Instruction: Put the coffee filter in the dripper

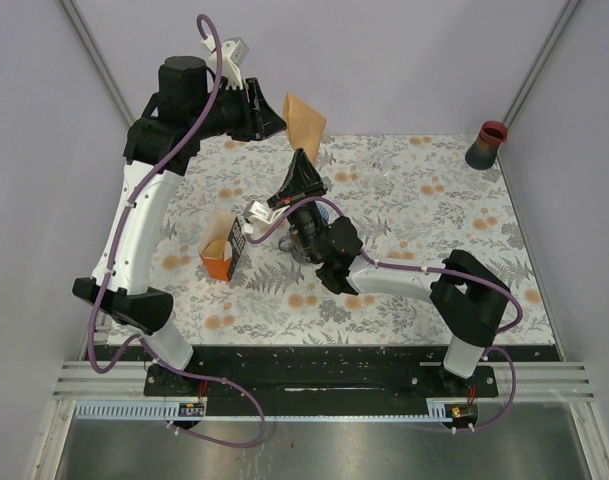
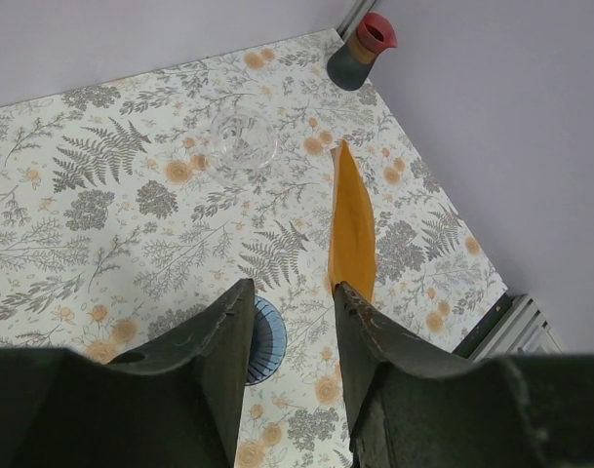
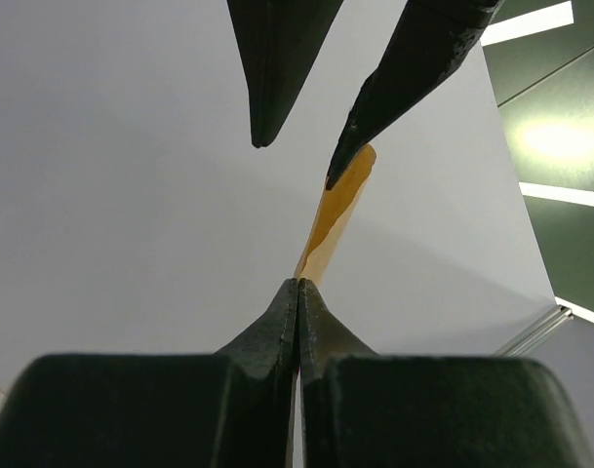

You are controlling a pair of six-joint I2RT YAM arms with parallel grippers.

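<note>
Right pincer (image 3: 297,285) is pressed together, tips nipping the lower end of the one coffee filter (image 3: 336,210). Left pincer (image 2: 292,291) is partly open, and the filter's other end rests against just one of its fingers (image 2: 360,327). So that's two arms, two pincers and a single brown filter up in the air above the far part of the table (image 1: 434,230). Its long axis runs from one pincer to the other.

From above, the filter shows a broad flat face. The left wrist camera catches it edge-on, a thin blade pointing toward the one dark cup with a red rim (image 1: 487,143).

The left wrist and overhead views both pick out one blue-striped round piece (image 2: 267,336) and one clear glass piece (image 2: 243,141) on the table; which of them is the dripper, I cannot tell. Only the overhead shows the one orange box (image 1: 219,262).
</note>
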